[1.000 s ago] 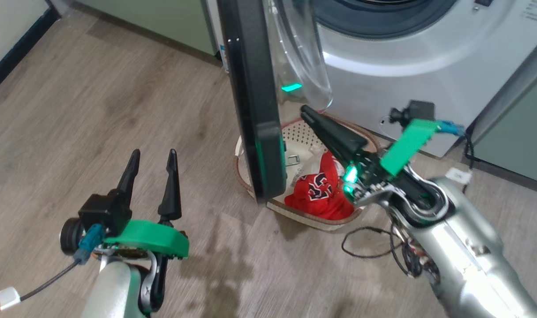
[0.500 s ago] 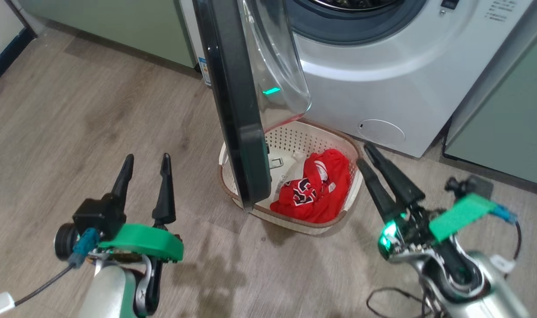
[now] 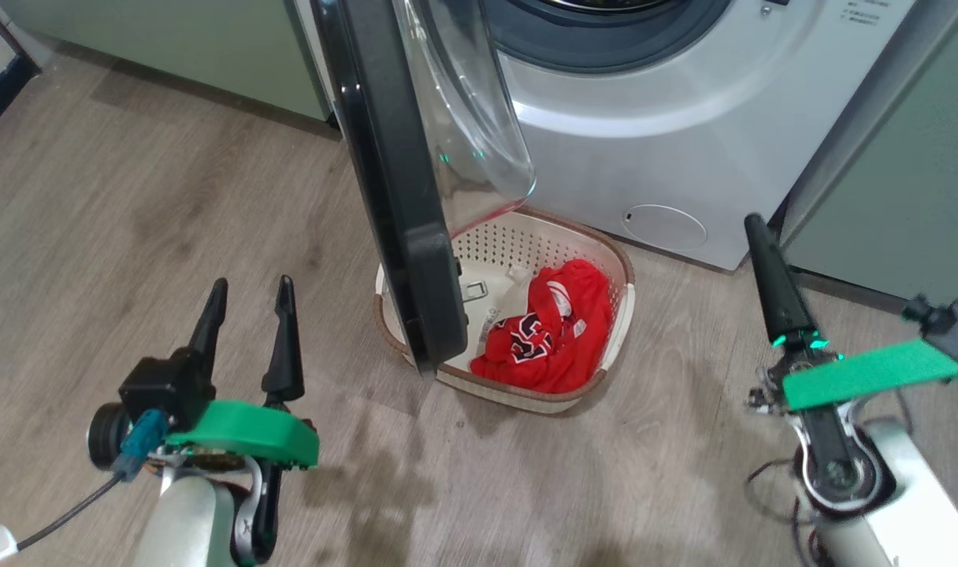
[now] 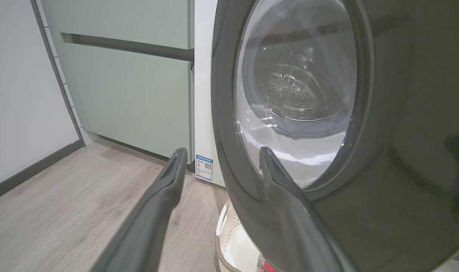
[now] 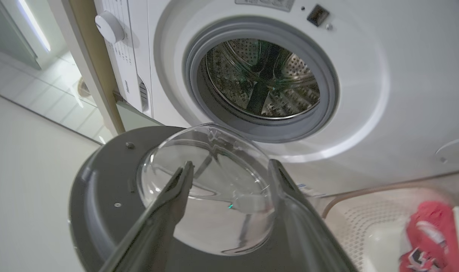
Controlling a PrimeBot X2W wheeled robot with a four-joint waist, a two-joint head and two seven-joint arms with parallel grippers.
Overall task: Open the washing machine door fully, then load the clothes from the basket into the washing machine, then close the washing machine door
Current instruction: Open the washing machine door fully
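Beside where the door [image 3: 400,197] overhangs the basket [image 3: 526,236], clothes [image 3: 550,339] lie uncovered.

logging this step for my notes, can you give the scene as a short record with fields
door: washing machine door swung open, edge-on in the head view
machine: washing machine, steel drum with nothing seen inside it
basket: basket on the floor, partly under the door
clothes: red clothes in the basket
left hand: left hand open, holding nothing
right hand: right hand open, holding nothing
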